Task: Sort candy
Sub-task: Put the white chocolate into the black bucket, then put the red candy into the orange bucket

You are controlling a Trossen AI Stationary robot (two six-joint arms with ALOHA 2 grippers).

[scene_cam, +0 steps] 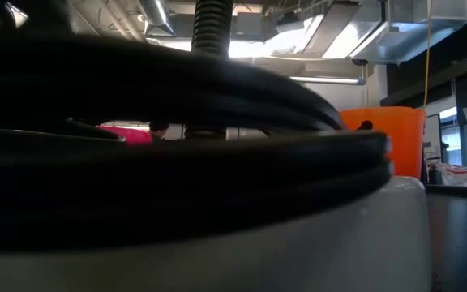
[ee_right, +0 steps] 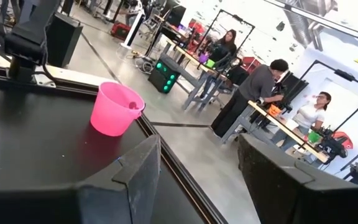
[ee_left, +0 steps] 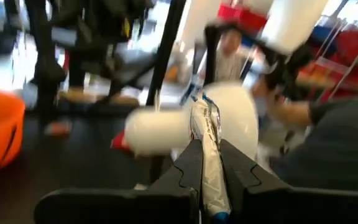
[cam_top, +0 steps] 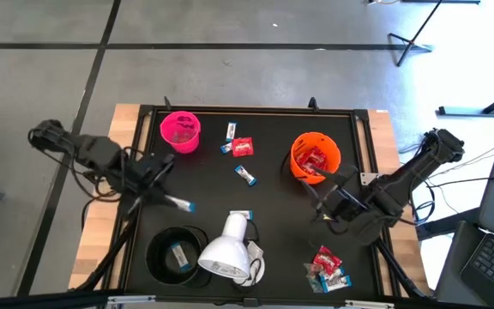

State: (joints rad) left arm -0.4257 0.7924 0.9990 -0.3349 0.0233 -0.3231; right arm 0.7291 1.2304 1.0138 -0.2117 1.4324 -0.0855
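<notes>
My left gripper [cam_top: 166, 197] hangs over the black mat's left side, shut on a slim white-and-blue candy bar [cam_top: 181, 204]. My right gripper [cam_top: 326, 199] stands open just near of the orange cup [cam_top: 316, 157], which holds red packets; nothing is between its fingers [ee_right: 135, 174]. Loose candy lies on the mat: a bar [cam_top: 231, 130] and a red packet [cam_top: 243, 148] by the pink cup [cam_top: 180, 131], a bar [cam_top: 245, 174] at the middle, and a small pile [cam_top: 328, 266] at the near right. One bar lies in the black cup [cam_top: 177, 255]. My left gripper pinches the bar between its two fingers [ee_left: 191, 165], near one of the bar's ends [ee_left: 207, 149]. The bar lies along the fingers and its free end [ee_left: 202, 106] sticks out past their tips. The fingers point about level, and the bar is lifted clear of the mat.
A white lamp head [cam_top: 228, 249] lies on the mat next to the black cup, with a bar [cam_top: 241, 215] at its neck. The mat's raised black frame [cam_top: 256, 110] borders the work area. People work at benches [ee_right: 260, 93] beyond the table's far side.
</notes>
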